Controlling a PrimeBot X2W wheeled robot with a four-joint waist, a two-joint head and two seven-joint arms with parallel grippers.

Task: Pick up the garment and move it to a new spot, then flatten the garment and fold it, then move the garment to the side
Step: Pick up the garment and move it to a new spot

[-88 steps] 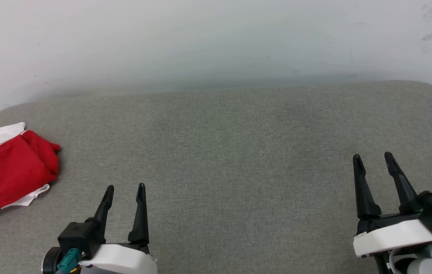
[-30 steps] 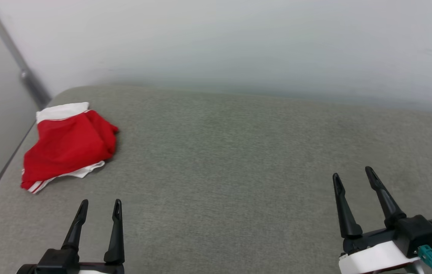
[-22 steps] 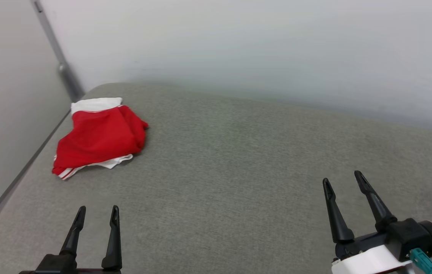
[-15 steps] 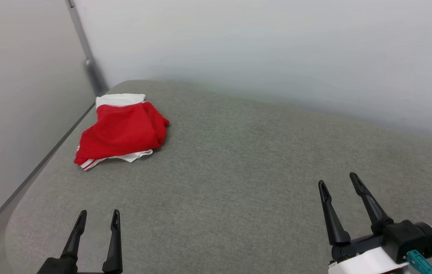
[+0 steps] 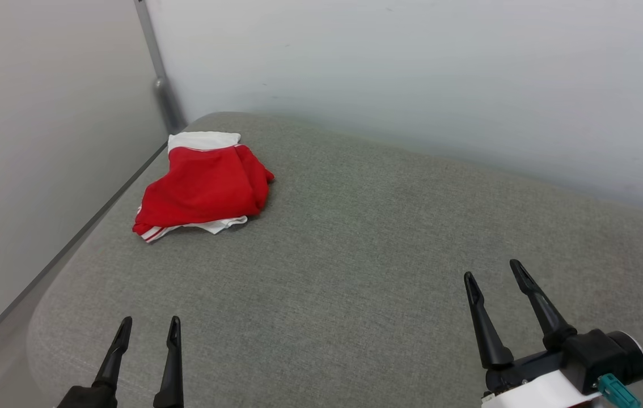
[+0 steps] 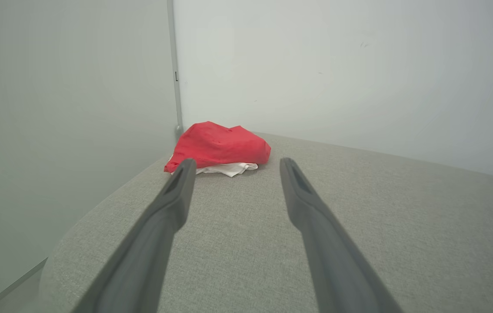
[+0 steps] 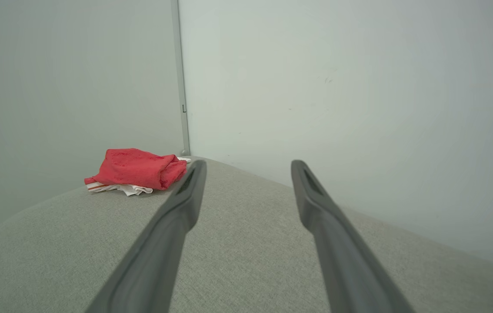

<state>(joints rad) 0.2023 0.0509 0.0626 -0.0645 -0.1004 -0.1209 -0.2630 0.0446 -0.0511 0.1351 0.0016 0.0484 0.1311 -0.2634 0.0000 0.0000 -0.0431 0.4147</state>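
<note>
The garment (image 5: 202, 187) lies bunched, red over white, at the far left corner of the gray cushion (image 5: 355, 255), close to the walls. The left hand (image 5: 148, 323) and the right hand (image 5: 492, 270) hover well short of it, both released and grasping nothing.

Left pincer (image 5: 149, 323) low, fingers parted, empty, right pincer (image 5: 491, 276) spread wide, empty, both pointing forward
</note>
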